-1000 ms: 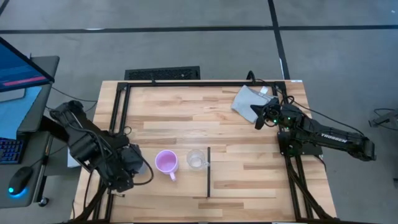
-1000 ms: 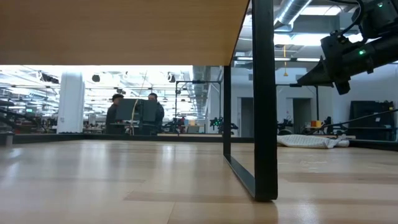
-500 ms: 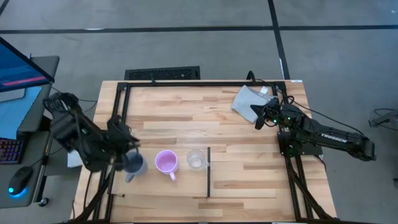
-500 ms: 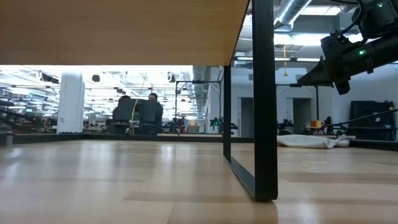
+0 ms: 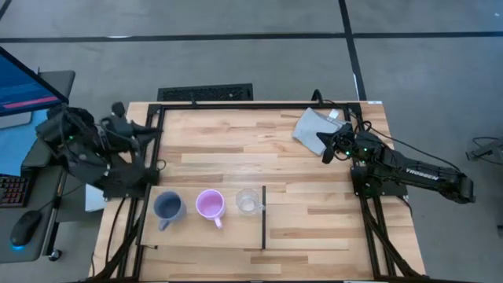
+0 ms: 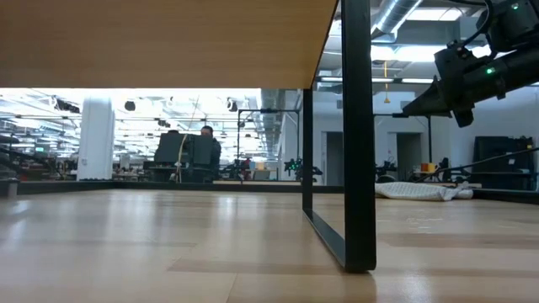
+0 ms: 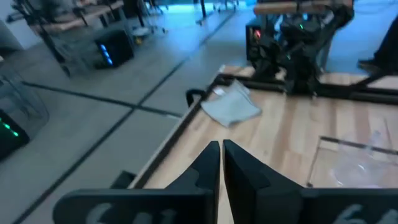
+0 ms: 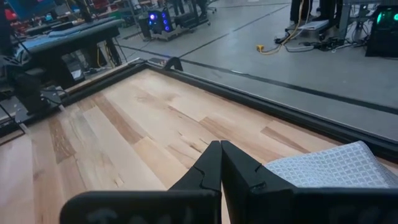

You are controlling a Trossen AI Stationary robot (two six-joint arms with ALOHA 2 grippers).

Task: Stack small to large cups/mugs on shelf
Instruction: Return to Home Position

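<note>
Three cups/mugs stand on their bases in a row on the pale shelf [image 5: 236,145]: a blue-grey mug [image 5: 168,207], a pink mug [image 5: 210,205] and a clear cup [image 5: 248,201], from left to right. The clear cup [image 7: 367,155] also shows in the left wrist view. My left gripper [image 5: 154,130] is drawn back at the shelf's left edge, raised, shut and empty [image 7: 221,163]. My right gripper [image 5: 324,146] hangs shut above the grey cloth at the far right [image 8: 221,158], clear of it in the low view [image 6: 406,109].
A grey cloth [image 5: 313,126] lies at the far right corner. A thin black strip [image 5: 263,216] runs just right of the clear cup. A black frame [image 5: 149,149] borders the board, and its post [image 6: 356,135] stands below. A monitor and keyboard sit off the left edge.
My left gripper has let go of the blue-grey mug, which now stands alone left of the pink mug. The gripper has risen and pulled back toward the table's left and far edges, tipping from steeply downward to nearly level. The right arm kept still.
</note>
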